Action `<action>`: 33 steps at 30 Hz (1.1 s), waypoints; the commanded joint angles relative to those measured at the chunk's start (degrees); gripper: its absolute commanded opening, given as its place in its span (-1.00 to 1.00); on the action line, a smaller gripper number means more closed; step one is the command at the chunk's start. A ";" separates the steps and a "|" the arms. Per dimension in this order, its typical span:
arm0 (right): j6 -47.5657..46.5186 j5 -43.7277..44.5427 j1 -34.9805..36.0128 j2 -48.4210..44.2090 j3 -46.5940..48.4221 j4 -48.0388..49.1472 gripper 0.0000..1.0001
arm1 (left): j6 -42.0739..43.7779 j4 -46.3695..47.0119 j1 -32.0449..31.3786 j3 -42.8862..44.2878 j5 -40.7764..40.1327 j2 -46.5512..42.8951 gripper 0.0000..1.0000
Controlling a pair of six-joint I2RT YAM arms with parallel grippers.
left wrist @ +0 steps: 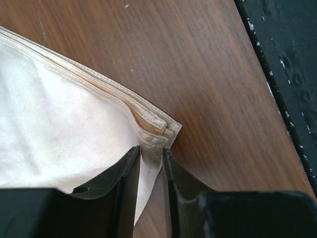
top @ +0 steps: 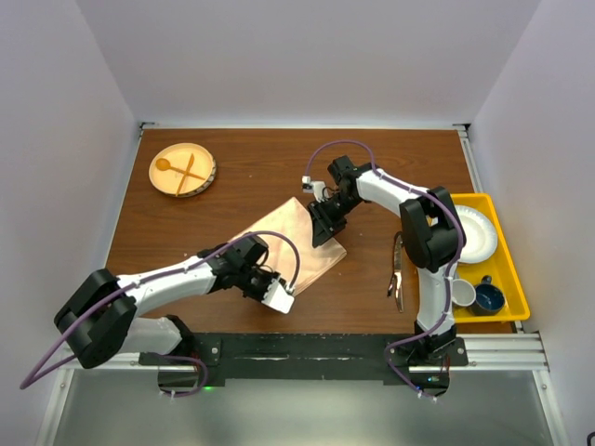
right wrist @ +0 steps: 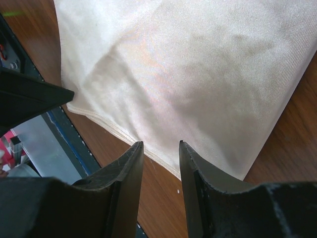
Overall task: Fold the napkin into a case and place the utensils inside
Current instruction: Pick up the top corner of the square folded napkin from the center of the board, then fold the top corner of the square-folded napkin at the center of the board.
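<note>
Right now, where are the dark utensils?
In the top view, the dark utensils lie on the table's right side, beside the right arm, near the yellow tray.

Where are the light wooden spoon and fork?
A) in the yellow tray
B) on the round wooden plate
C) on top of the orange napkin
B: the wooden spoon and fork lie crossed on the round wooden plate, away from the tray and the cloth.
</note>
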 commanded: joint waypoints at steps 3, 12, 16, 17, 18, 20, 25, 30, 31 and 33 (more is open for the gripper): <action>-1.86 -0.64 0.26 -1.43 0.29 -0.88 -0.21 | -1.12 -0.79 -0.29 4.09 2.28 0.82 -0.58; -0.55 -0.46 -0.18 -2.48 1.77 -1.32 -0.18 | -3.57 -0.17 2.07 8.48 1.84 1.95 -0.95; 1.03 -1.08 -2.37 -2.75 4.41 -1.23 -0.07 | -5.77 1.75 6.55 15.15 3.07 6.61 -0.93; 1.12 -1.17 -3.51 -2.66 5.03 -1.23 -0.06 | -6.48 2.29 8.30 16.39 3.25 7.84 -0.92; 1.30 -1.17 -4.04 -2.57 6.08 -1.40 -0.04 | -7.27 2.64 9.10 17.79 3.25 10.37 -0.88; 1.13 -0.73 -5.44 -1.87 7.40 -1.93 -0.02 | -7.71 3.61 10.86 21.75 2.64 13.11 -0.83; 1.04 -0.20 -7.03 -1.08 7.85 -2.64 -0.01 | -8.41 7.82 13.33 28.51 1.58 21.37 -0.81; 1.30 0.41 -7.47 -1.34 7.58 -2.29 -0.03 | -9.91 10.81 15.61 33.01 0.61 27.79 -0.81; 1.39 0.59 -7.56 -1.52 7.32 -2.29 -0.04 | -9.48 10.82 16.05 34.23 0.44 28.58 -0.81; 1.39 0.94 -7.56 -1.43 7.06 -2.20 -0.04 | -9.30 10.90 16.58 35.38 0.26 30.51 -0.81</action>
